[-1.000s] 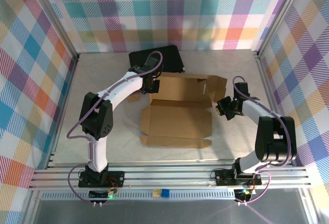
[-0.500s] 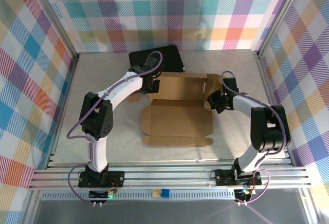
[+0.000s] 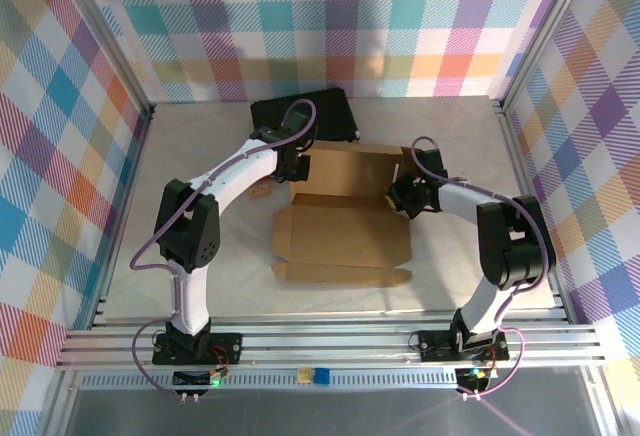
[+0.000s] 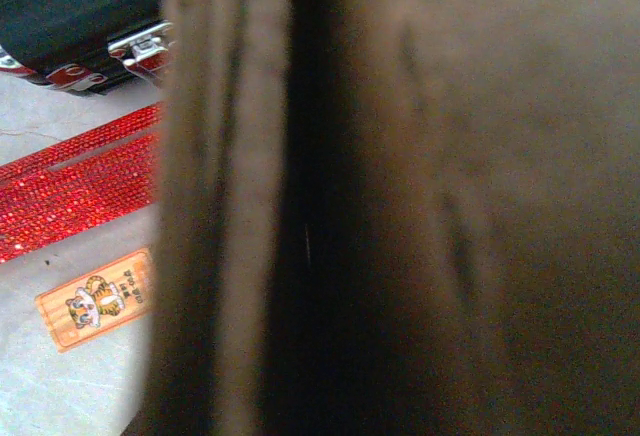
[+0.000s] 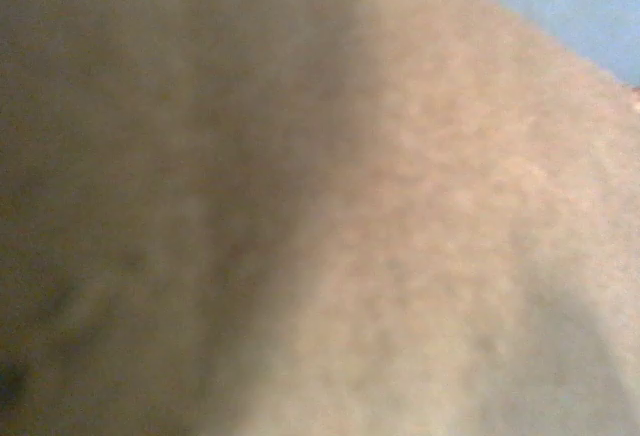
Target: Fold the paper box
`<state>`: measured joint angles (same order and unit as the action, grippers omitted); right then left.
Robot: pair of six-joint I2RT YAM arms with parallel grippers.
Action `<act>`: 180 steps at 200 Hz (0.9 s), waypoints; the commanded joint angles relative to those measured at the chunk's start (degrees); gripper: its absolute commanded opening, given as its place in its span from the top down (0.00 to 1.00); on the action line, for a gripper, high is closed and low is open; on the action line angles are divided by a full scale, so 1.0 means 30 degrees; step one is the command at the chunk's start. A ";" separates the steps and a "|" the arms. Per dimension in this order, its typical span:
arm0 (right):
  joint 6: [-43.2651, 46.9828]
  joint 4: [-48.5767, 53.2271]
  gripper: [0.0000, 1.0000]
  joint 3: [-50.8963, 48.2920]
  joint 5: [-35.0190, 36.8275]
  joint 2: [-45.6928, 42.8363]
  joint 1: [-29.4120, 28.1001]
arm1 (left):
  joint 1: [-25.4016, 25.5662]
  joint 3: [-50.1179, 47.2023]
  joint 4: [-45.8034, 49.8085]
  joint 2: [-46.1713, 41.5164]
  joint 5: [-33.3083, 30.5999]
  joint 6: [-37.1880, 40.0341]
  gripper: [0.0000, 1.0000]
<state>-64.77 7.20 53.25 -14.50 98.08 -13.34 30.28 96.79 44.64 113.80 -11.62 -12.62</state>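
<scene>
paper box (image 3: 345,231): centre of frame, half open on worktop (image 3: 190,136) | left claw (image 3: 293,168), right claw (image 3: 402,196): at its upper corners, whether clenched cannot be told | risk: uneven push may slide box, flap may spring open

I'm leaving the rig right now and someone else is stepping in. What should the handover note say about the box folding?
Left gripper: against cardboard at the rear left corner of the box; open or shut cannot be told.
Right gripper: against cardboard at the rear right corner; its state is unclear too.
The box lies open mid-table, just in front of the black case; its front flap is flat.
Done: little, since no walls are closed up.
Left: raise the walls, tuck the flaps, close the lid.
</scene>
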 commanded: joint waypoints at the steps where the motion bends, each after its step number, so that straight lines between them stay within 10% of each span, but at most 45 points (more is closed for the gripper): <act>1: -0.0076 0.0538 0.92 0.0412 0.0245 -0.0473 -0.0199 | 0.0013 0.0344 -0.0258 -0.0382 0.0288 -0.0363 1.00; 99: 0.7644 0.2930 0.64 0.2580 -0.2485 -0.8281 0.5197 | -0.1006 0.0461 -0.0633 -0.0619 0.1347 0.1045 1.00; 180: 0.9905 0.3691 0.68 0.5301 -0.8152 0.0363 0.9077 | -0.1823 0.0548 -0.1124 -0.0352 0.2523 0.2010 1.00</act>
<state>-41.32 14.26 65.28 -30.87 94.94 14.15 25.87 96.79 42.85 113.80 -6.17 -7.84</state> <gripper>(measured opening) 0.351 0.076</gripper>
